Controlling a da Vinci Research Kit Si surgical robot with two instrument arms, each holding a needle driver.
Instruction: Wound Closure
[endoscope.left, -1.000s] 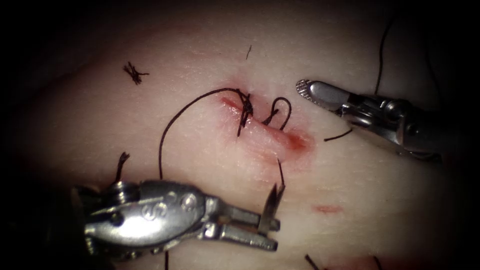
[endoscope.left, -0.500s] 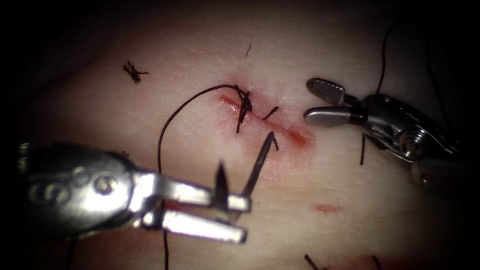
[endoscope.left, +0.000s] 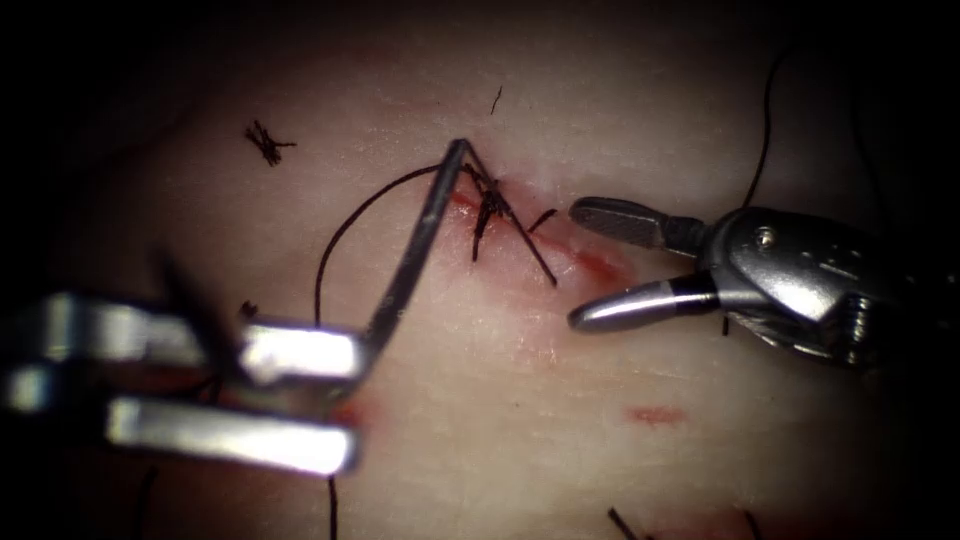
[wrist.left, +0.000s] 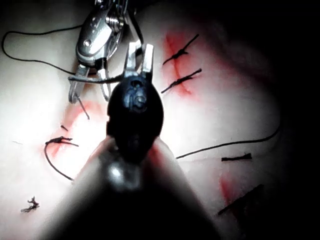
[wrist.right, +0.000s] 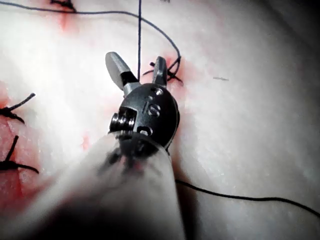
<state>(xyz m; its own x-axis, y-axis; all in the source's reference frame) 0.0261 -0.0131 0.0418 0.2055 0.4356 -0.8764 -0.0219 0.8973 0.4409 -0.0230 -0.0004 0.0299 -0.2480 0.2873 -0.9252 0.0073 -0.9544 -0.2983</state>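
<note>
Left tool (endoscope.left: 345, 400): fingers (endoscope.left: 300, 352) are closed on the needle partway along its curve, left of the cut; in the left wrist view this tool (wrist.left: 139, 54) is seen from behind.
Right tool (endoscope.left: 590, 265): fingers (endoscope.left: 620, 222) are spread apart and nothing is held; it hovers just right of the cut (endoscope.left: 560, 255).
Needle (endoscope.left: 415, 245): dark and slim, lifted free of the tissue (endoscope.left: 700, 440), rising from the left fingers to its top near the knot.
Thread (endoscope.left: 525, 240): runs taut from the needle's top down into the cut beside a knotted stitch (endoscope.left: 490, 205).
Change: half a second ago the left tool sat further right with the needle low; it has since been drawn left and the thread pulled through. The right tool has been brought closer.
</note>
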